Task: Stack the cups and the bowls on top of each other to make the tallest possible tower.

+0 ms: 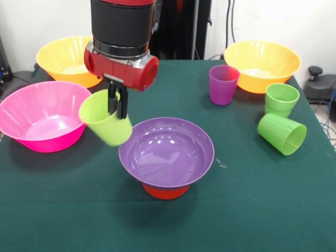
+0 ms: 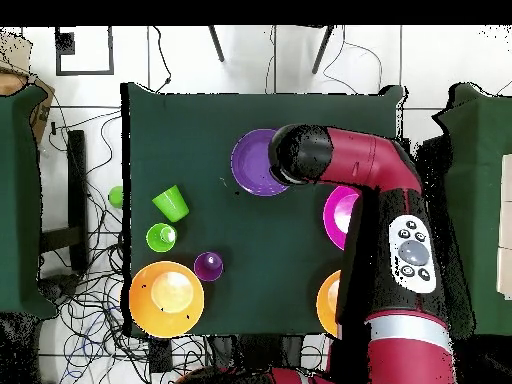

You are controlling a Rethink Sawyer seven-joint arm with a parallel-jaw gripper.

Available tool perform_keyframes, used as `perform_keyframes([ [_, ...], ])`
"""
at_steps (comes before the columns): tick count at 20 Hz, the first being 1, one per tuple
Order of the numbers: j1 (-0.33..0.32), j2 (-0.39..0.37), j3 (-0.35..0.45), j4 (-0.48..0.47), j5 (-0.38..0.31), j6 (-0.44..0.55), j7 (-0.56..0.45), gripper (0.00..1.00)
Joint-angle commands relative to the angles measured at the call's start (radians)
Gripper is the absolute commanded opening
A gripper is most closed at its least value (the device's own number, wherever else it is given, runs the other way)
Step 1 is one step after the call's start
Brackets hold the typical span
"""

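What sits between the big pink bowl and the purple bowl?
In the front view, the yellow-green cup, gripped by the pincer, hangs tilted between the pink bowl and the purple bowl.

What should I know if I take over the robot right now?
Gripper: shut on the yellow-green cup, held tilted in the air beside the purple bowl.
Done: the purple bowl sits on the small orange bowl near the table's middle.
Left: put the yellow-green cup onto the purple bowl, then add more.
Loose things: pink bowl, two orange-yellow bowls, purple cup, one green cup upright, and another green cup on its side.
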State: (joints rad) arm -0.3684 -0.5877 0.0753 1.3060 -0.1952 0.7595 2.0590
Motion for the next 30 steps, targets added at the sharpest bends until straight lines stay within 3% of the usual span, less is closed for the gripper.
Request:
perform_keyframes([
  [1, 0.015, 0.064, 0.089, -0.073, 0.046, 0.265, -0.03, 0.0],
  [6, 0.028, 0.059, 0.089, -0.073, 0.074, 0.314, 0.001, 0.0],
  [18, 0.048, 0.065, 0.072, -0.014, 0.104, 0.129, 0.075, 0.0],
  [30, 0.076, 0.08, 0.053, -0.033, 0.164, 0.179, 0.114, 0.0],
])
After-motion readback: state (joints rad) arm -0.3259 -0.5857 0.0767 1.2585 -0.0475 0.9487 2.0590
